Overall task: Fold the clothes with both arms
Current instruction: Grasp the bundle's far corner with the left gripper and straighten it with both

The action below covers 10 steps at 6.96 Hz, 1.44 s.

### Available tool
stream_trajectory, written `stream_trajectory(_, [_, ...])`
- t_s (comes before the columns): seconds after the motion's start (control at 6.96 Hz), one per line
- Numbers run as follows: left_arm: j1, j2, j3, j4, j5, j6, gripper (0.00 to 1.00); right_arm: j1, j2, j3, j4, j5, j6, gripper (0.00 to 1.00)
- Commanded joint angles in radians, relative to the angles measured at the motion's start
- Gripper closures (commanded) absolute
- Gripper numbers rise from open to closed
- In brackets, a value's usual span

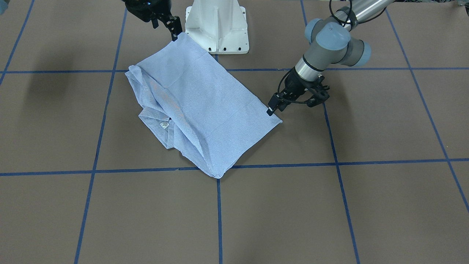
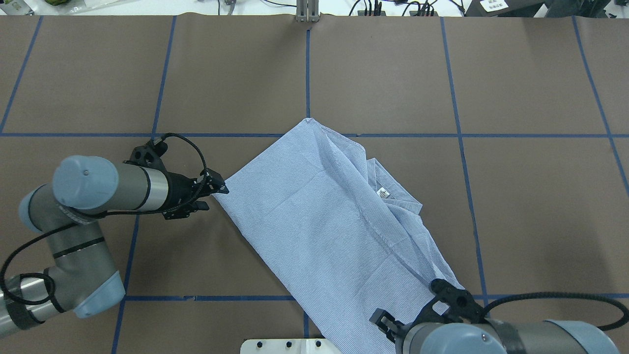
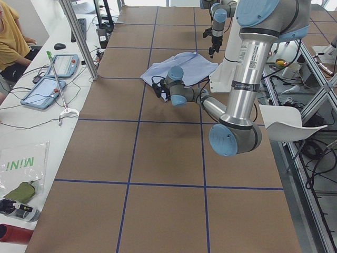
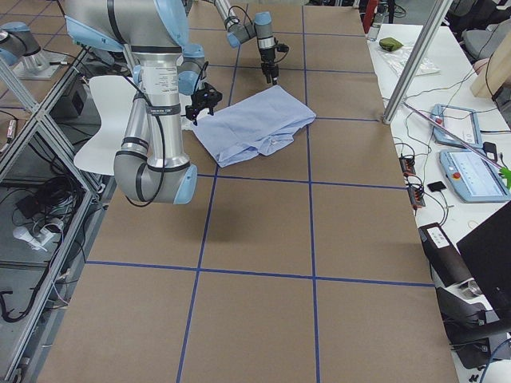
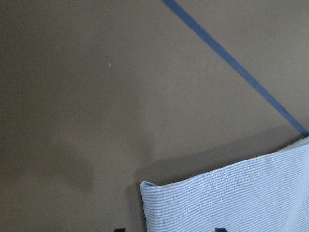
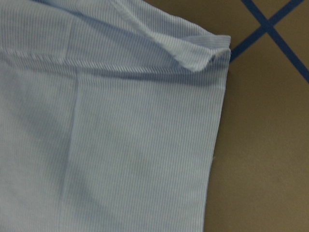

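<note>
Seemingly readied for a two-handed lift, the left claw (image 2: 216, 189) sits low over the tabletop (image 2: 73, 73), jaws slightly parted astride one corner of the shirt (image 2: 319, 231), gripping nothing. Mid-tabletop the shirt lies flat, collar (image 2: 393, 189) bunched rightward. Rightmost, the right claw (image 2: 385, 322) hovers above the shirt near that edge's other corner; whether open, I cannot tell.

Left pincer (image 1: 274, 107) parted, right pincer (image 1: 166, 29) parted, raised

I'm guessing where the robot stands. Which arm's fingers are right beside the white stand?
The right arm's fingers: they hover above the shirt near the corner next to the white stand. The left arm's fingers are at another corner, farther out.
</note>
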<state>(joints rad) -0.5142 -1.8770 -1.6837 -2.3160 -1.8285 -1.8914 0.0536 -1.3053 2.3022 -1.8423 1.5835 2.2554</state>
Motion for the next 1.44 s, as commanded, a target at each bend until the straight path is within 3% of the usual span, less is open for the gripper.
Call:
stream_trajectory(0.0, [0.014,-0.031,0.03,0.037,0.021,0.0,0.36,0.1,0.005,-0.006,0.0,0.003,-0.017,0.0])
stream_trajectory(0.14, [0.014,-0.042,0.03,0.038,0.056,-0.012,0.61,0.104,0.001,-0.009,-0.002,0.003,-0.025,0.0])
stream_trajectory(0.29, [0.014,-0.036,0.032,0.038,0.063,-0.015,1.0,0.104,0.004,-0.01,-0.002,0.003,-0.025,0.0])
stream_trajectory(0.57, [0.008,-0.041,0.03,0.04,0.096,-0.003,1.0,0.117,0.006,-0.015,-0.002,0.003,-0.023,0.0])
stream_trajectory(0.86, [-0.056,-0.1,0.127,0.029,0.209,0.193,1.0,0.134,0.008,-0.017,0.0,0.003,-0.023,0.0])
stream_trajectory(1.01, [-0.11,-0.201,0.265,0.005,0.216,0.248,1.0,0.155,0.012,-0.02,0.0,0.003,-0.025,0.0])
stream_trajectory(1.15, [-0.163,-0.337,0.455,-0.116,0.216,0.25,1.0,0.188,0.021,-0.018,0.008,0.006,-0.025,0.0])
stream_trajectory(1.29, [-0.202,-0.472,0.619,-0.159,0.216,0.274,1.0,0.206,0.041,-0.026,0.008,0.004,-0.025,0.0])
